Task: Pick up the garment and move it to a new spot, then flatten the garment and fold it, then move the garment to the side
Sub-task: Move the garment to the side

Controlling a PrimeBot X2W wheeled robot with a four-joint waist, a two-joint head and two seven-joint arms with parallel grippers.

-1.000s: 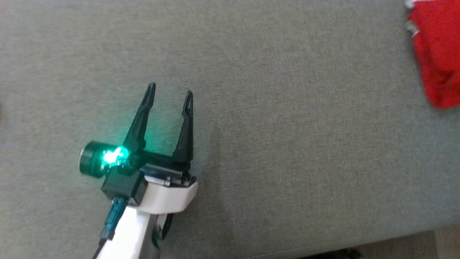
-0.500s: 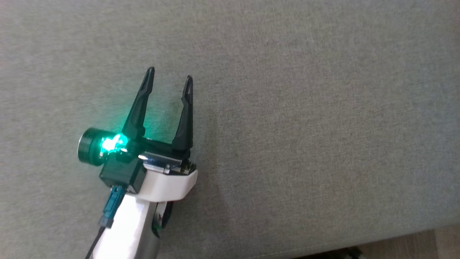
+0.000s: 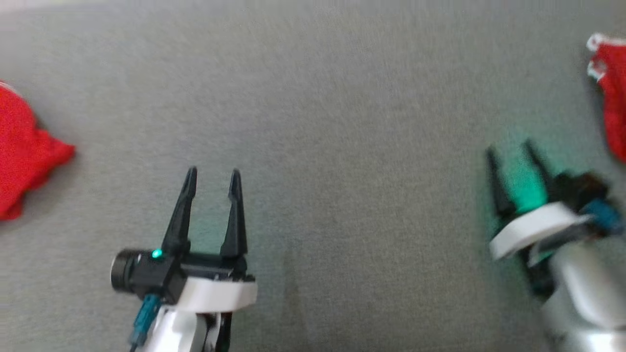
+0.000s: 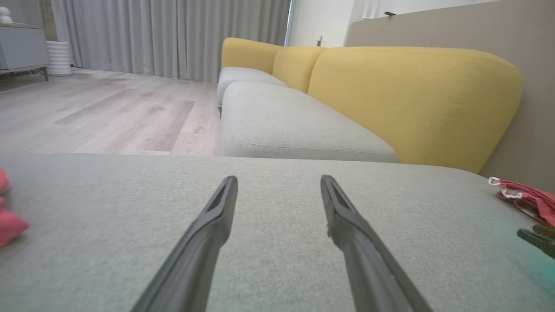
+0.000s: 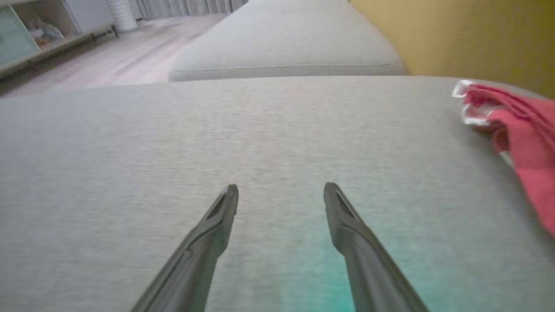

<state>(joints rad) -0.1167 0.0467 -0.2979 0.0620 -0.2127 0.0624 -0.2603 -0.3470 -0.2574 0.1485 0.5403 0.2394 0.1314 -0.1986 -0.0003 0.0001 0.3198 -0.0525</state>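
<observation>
Lying near right gripper (jaws apart): red garment.

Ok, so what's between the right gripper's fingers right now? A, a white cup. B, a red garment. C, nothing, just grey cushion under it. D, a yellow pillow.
C: the right gripper stands open over bare grey cushion, with the red garment lying apart, off to its right.
</observation>
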